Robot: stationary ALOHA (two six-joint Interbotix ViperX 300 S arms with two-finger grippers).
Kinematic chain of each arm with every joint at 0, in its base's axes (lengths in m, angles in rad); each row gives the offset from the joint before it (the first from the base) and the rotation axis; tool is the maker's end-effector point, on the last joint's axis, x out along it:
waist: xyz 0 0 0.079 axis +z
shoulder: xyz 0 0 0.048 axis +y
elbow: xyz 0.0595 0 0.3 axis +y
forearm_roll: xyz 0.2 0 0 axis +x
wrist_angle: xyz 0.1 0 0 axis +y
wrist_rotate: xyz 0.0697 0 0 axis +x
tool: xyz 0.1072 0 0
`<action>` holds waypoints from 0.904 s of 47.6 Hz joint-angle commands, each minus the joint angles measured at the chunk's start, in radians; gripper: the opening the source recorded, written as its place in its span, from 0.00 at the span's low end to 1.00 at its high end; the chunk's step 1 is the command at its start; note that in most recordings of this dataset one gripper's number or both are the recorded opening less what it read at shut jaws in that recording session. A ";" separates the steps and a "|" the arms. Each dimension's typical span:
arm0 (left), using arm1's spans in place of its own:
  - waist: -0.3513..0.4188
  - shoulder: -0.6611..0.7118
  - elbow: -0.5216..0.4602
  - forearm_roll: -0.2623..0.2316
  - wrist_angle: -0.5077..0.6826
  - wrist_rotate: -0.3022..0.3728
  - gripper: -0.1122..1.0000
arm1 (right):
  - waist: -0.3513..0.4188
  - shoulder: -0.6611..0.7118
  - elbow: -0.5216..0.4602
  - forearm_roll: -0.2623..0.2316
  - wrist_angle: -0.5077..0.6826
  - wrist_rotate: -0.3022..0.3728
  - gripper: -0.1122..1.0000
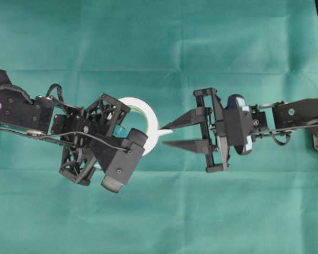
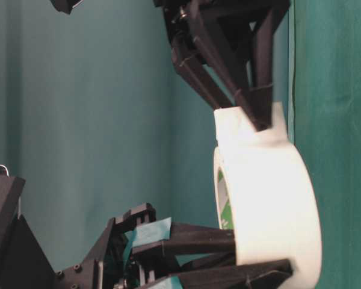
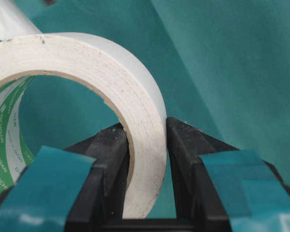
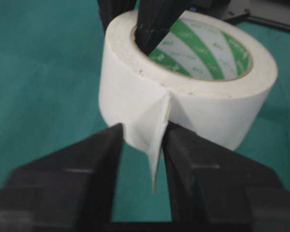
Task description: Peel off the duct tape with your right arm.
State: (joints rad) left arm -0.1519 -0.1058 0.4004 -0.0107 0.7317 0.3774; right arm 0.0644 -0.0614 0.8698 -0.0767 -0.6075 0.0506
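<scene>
Duct tape [image 4: 193, 87] clamped in left hand [image 3: 147, 164] for anchoring; right hand [image 4: 142, 159] open around its loose strip [image 4: 154, 145], ready to peel.

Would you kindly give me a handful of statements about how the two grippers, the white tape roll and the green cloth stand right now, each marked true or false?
1. The left gripper, its fingers wrapped in teal-blue strips, clamps the wall of the white duct tape roll. True.
2. The roll's inner ring is lined in red. False: the lining is green with white print.
3. The loose white strip end sits between the plain black fingers of the right gripper. True.
4. The strip has already been peeled far off the roll. False: only a short tab sticks out.
5. The roll lies flat on the green cloth. False: the left gripper holds it up off the cloth.
</scene>
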 commanded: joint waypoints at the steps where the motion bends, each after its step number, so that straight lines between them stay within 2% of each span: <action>1: 0.000 -0.014 -0.012 0.002 -0.005 -0.002 0.29 | -0.003 -0.011 -0.021 0.003 -0.021 -0.002 0.08; 18: -0.003 -0.014 -0.011 0.002 -0.005 -0.002 0.29 | -0.008 -0.011 -0.021 0.003 -0.025 -0.002 0.03; 43: 0.000 -0.014 -0.014 0.002 -0.005 -0.008 0.29 | -0.012 -0.011 -0.014 0.003 -0.035 -0.003 0.03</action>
State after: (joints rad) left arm -0.1519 -0.1058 0.4034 -0.0123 0.7317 0.3728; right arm 0.0537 -0.0614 0.8698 -0.0752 -0.6289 0.0491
